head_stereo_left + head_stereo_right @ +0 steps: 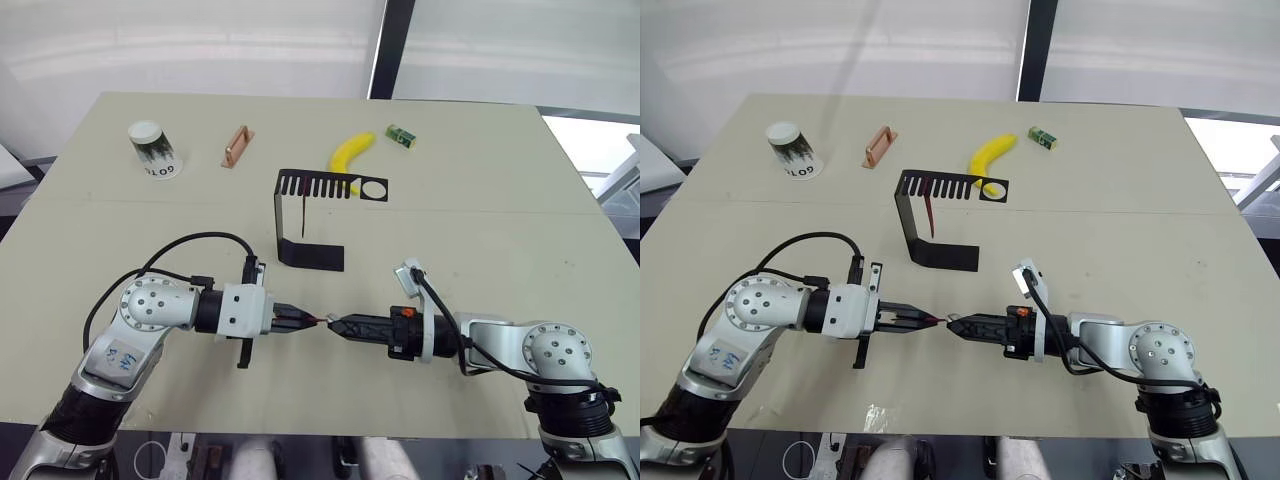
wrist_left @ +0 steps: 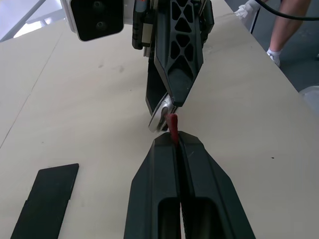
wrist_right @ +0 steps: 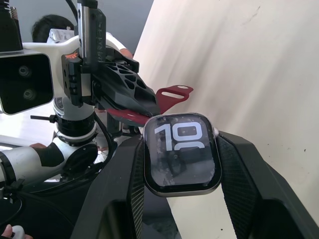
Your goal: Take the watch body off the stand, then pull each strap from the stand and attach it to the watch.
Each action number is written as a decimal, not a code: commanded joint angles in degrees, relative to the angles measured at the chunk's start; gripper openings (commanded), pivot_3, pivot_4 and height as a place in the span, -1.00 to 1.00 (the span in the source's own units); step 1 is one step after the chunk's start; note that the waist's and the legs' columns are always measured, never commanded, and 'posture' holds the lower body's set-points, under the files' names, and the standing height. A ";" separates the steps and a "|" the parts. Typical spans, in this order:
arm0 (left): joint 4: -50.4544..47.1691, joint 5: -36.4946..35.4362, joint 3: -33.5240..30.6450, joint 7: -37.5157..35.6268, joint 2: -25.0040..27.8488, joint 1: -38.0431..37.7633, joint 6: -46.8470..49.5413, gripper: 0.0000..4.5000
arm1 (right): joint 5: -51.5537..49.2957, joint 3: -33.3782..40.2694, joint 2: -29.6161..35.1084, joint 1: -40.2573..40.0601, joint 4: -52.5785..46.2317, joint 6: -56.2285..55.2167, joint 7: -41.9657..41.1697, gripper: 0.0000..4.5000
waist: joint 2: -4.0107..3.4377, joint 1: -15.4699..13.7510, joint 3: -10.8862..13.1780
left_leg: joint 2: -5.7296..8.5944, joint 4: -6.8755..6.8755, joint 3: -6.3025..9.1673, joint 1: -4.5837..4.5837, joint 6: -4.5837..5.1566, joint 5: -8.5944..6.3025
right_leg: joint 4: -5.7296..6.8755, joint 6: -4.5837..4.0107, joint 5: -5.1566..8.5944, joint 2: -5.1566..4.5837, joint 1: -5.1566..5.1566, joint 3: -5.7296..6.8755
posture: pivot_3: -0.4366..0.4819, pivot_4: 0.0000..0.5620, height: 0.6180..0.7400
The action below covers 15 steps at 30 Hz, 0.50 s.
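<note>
1. Right gripper (image 3: 182,164): jaws clamped on the watch body (image 3: 182,152), lit screen facing the wrist camera, held above the desk (image 1: 480,180) near its front edge.
2. Left gripper (image 2: 175,144): jaws pinched narrow on one maroon strap (image 2: 172,127); strap tip sits right at the watch body's edge, whether touching I can't tell.
3. Both grippers meet tip to tip in front of the stand (image 1: 305,215).
4. Stand upright mid-desk; second strap (image 1: 928,212) hangs from its comb-slot arm.
5. Back of desk: banana (image 1: 350,153) just behind the stand, small green box (image 1: 401,137), copper-coloured clip (image 1: 236,146), paper cup (image 1: 151,148).
</note>
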State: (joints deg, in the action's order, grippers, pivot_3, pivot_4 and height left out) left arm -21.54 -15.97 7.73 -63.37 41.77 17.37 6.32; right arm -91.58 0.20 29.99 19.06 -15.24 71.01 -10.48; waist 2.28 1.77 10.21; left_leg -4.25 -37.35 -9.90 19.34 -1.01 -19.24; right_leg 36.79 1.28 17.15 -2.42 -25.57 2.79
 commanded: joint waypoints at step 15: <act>-0.64 -0.22 -0.78 0.94 -0.44 1.46 -0.34 -1.00 | -1.29 -0.20 0.35 -0.08 -1.56 -1.28 0.23 -0.29 | 0.00 0.00 0.00 | 0.00 0.01 0.00 0.00 0.00 0.00 | -0.01 0.00 0.00 0.00 0.00 0.00 | -0.05 -0.47 0.82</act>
State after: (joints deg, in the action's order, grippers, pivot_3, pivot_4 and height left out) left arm -21.31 -15.49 7.73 -62.80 41.54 17.83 6.29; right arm -91.58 0.11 29.99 19.07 -15.24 70.21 -10.48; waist 2.28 1.77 10.21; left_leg -4.25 -37.33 -9.90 19.34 -1.01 -19.24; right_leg 36.77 1.29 17.15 -2.42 -25.57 2.79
